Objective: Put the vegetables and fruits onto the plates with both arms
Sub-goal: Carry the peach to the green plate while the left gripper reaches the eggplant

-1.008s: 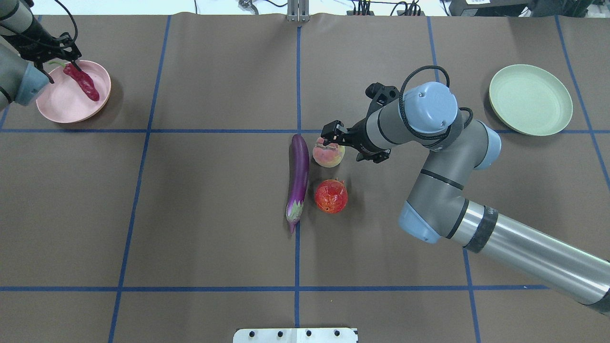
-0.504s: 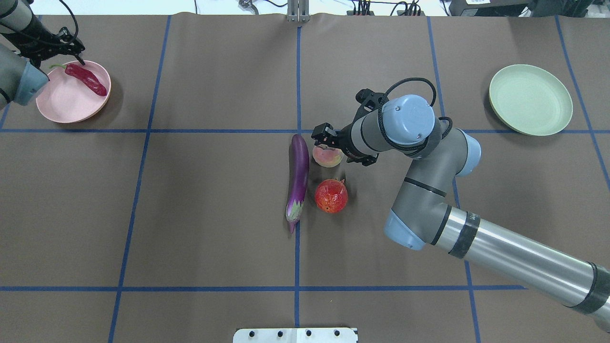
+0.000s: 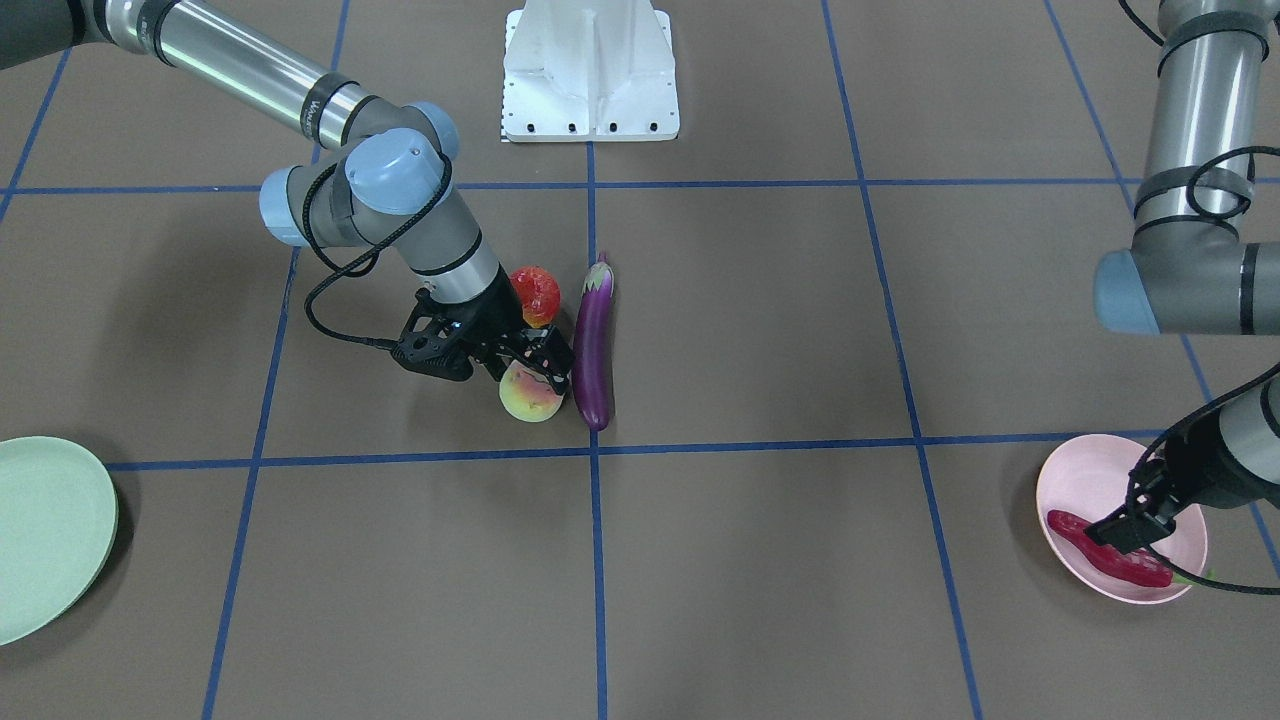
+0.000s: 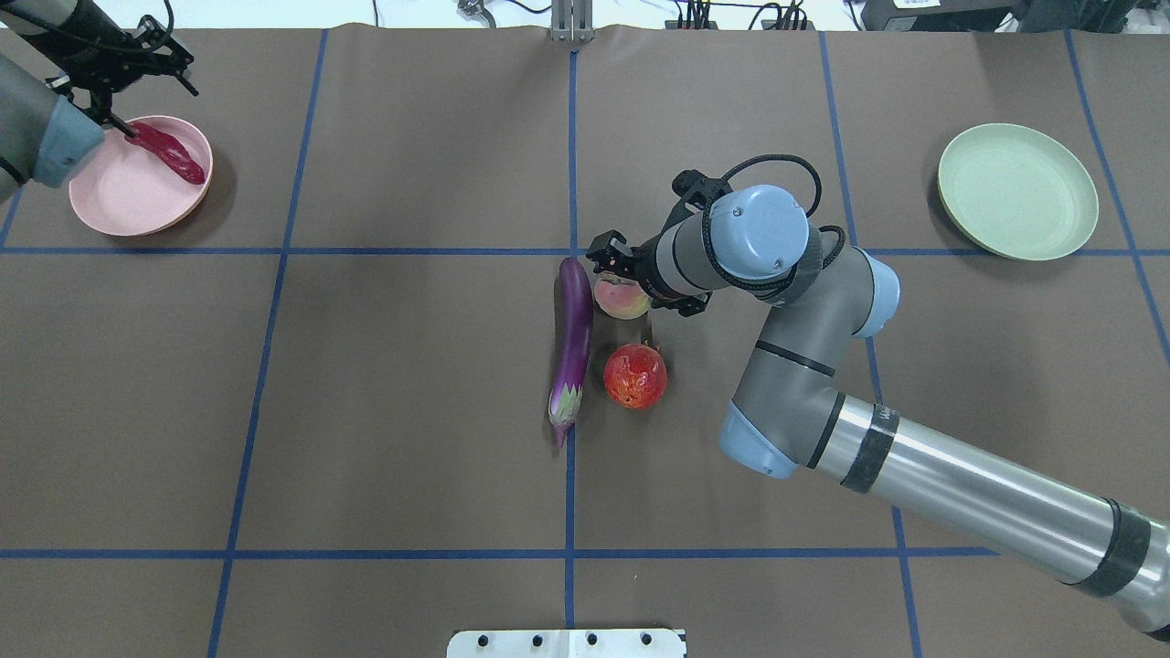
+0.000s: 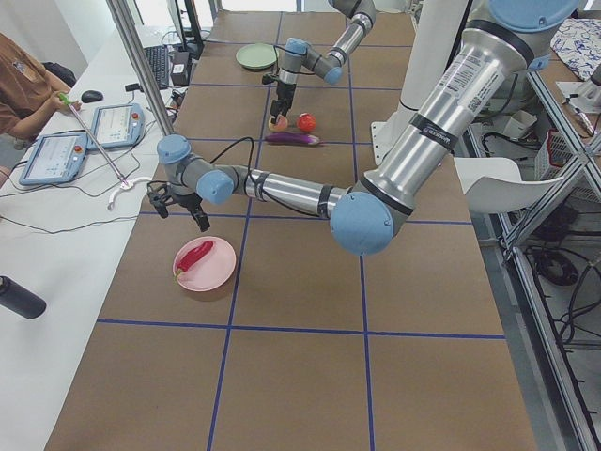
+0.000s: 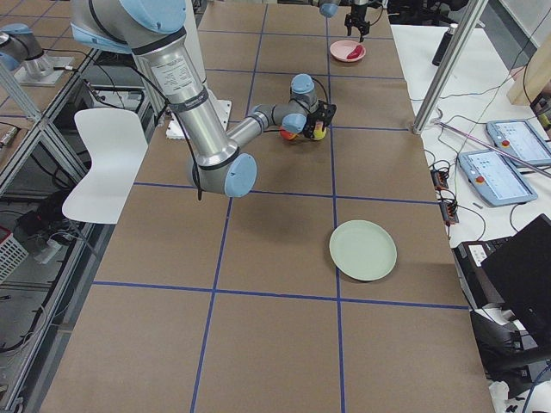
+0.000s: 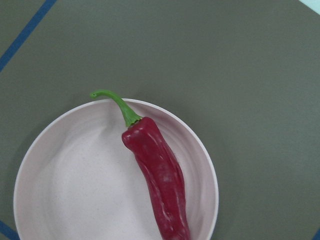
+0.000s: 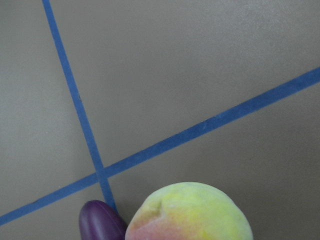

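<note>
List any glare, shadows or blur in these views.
Overhead exterior: white glints on the pomegranate, a pale streak along the eggplant, and a soft shadow right of the pink plate. Exterior front-facing: a dark shadow hugs the right edge of the green plate. Left wrist: the chili pepper is sharp with a mild sheen. Right wrist: the peach is cropped by the bottom edge.
</note>
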Action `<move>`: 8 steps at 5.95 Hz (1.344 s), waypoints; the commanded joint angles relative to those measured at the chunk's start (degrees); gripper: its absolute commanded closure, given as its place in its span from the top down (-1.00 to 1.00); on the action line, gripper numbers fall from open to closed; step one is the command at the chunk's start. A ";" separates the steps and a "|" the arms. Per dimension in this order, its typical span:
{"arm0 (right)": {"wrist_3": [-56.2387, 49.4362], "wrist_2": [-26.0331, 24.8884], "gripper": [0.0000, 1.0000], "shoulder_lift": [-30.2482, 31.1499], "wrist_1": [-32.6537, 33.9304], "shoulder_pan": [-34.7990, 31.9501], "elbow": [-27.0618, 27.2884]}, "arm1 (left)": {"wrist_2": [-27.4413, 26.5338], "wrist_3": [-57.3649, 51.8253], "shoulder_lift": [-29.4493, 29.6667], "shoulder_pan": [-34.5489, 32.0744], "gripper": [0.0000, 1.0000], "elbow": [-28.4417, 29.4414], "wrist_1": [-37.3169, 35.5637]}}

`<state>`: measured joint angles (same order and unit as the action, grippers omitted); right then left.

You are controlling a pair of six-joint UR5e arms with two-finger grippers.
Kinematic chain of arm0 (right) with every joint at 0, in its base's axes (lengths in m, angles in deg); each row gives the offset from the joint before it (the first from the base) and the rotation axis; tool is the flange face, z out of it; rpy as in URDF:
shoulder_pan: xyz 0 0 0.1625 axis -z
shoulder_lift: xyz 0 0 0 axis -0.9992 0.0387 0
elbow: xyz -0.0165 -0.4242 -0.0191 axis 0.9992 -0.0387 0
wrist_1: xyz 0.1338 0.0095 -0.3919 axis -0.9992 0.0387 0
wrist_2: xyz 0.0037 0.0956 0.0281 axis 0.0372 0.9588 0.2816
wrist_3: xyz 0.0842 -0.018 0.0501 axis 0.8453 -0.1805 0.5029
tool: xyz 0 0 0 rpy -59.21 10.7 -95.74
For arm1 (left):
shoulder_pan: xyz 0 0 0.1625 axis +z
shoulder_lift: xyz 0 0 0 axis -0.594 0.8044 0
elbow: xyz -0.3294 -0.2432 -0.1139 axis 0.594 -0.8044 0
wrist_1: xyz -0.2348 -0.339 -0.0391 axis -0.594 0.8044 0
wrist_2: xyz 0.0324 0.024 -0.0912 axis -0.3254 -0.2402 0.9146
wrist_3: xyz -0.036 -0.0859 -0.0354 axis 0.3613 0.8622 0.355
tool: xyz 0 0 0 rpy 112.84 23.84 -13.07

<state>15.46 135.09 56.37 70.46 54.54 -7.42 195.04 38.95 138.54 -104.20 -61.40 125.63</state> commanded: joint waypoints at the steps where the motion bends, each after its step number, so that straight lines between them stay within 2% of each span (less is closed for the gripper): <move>1: 1.51 0.06 -0.99 0.17 -0.09 0.02 0.04 | 1.17 8.79 -0.47 9.16 1.00 -11.24 -0.35; 2: 1.34 0.67 -1.00 -0.26 0.35 -1.72 1.17 | -1.79 11.52 0.14 15.14 1.00 -16.86 -0.26; 3: 1.34 4.24 -1.00 -0.26 2.44 -6.52 1.70 | -8.70 18.07 1.37 22.60 1.00 -19.36 -0.52; 4: 0.73 10.28 -1.00 0.43 3.07 -13.44 1.62 | -10.07 19.53 4.42 26.15 1.00 -19.12 -2.18; 5: -2.23 16.08 -1.00 2.36 4.38 -20.91 0.93 | -14.09 19.71 7.67 31.24 0.99 -18.16 -4.80; 6: -12.79 16.14 -1.00 4.03 7.61 -26.20 -0.73 | -20.48 19.28 10.14 35.03 0.98 -15.37 -5.18; 8: -34.25 15.44 -1.00 7.89 8.70 -33.79 -7.75 | -21.07 18.93 19.44 36.73 0.96 -2.39 -4.66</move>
<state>-9.28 150.73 62.31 78.76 23.98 -12.31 174.52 58.00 154.03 -68.48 -69.25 120.76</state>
